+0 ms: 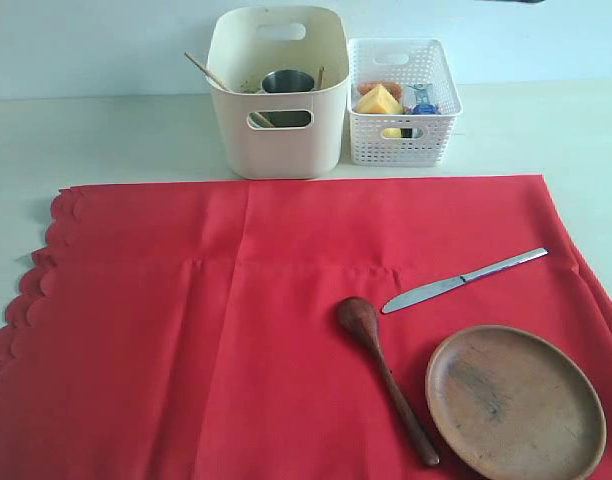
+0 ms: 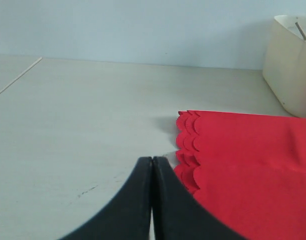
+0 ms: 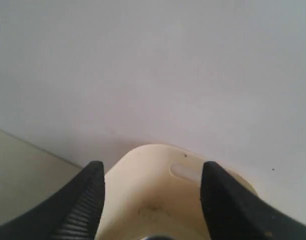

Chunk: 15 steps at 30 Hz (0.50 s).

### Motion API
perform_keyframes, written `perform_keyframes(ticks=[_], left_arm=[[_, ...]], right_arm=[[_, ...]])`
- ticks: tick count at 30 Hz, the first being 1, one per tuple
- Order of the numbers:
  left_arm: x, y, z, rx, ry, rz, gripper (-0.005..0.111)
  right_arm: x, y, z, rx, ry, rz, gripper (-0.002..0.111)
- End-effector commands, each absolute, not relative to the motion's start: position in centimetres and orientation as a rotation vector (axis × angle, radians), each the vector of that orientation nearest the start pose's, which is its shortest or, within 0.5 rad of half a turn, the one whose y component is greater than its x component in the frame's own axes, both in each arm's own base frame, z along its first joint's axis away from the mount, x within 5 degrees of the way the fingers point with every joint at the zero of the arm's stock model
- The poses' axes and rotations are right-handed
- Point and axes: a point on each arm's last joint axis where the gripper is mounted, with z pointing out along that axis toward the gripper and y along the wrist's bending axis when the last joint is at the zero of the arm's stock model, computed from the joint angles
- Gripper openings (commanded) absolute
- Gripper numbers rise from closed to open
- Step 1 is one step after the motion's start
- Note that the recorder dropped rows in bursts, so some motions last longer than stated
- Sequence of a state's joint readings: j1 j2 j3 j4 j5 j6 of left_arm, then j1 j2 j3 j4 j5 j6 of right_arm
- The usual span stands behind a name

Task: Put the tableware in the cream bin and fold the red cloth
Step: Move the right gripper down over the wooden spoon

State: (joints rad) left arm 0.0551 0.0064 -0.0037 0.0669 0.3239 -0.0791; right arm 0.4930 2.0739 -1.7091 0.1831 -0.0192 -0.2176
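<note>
Wooden plate (image 1: 516,402), spoon (image 1: 384,375), knife (image 1: 464,280) on red cloth (image 1: 186,330), cream bin (image 1: 278,140) beyond

Body check, wrist cams only. On the left gripper (image 2: 152,161) two fingers (image 2: 133,210) are seen: matte black, smooth faces, broad at the base, curved in to narrow rounded tips. The right gripper (image 3: 152,172) is built the same colour, with blunter, thicker-looking tips. Fine ribbing (image 3: 73,222) is moulded into the inner face of one of its fingers; the other face is read as plain, with a small brownish speck (image 3: 267,234) near the base. A thin dark sliver (image 1: 511,1) is caught at the far edge of the exterior view; whether it is arm hardware cannot be told.
</note>
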Motion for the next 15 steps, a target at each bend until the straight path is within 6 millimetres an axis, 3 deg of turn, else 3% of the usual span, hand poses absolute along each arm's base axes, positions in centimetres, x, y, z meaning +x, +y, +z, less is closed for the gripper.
perform_keyframes(ticks=[1, 5, 10, 15], left_arm=[[5.4, 0.5, 18.4, -0.078, 1.802, 0.04, 0.001], [5.4, 0.5, 18.4, -0.078, 1.802, 0.04, 0.001], [5.4, 0.5, 18.4, -0.078, 1.802, 0.04, 0.001], [5.4, 0.5, 18.4, -0.078, 1.802, 0.04, 0.001]], right_arm=[[42.6, 22.9, 30.9, -0.612, 1.861, 0.258, 0.056], [40.6, 20.9, 33.3, -0.598, 1.935, 0.264, 0.056], [38.4, 16.9, 32.3, -0.563, 2.052, 0.22, 0.056], [35.6, 14.4, 31.5, -0.541, 2.111, 0.199, 0.056]])
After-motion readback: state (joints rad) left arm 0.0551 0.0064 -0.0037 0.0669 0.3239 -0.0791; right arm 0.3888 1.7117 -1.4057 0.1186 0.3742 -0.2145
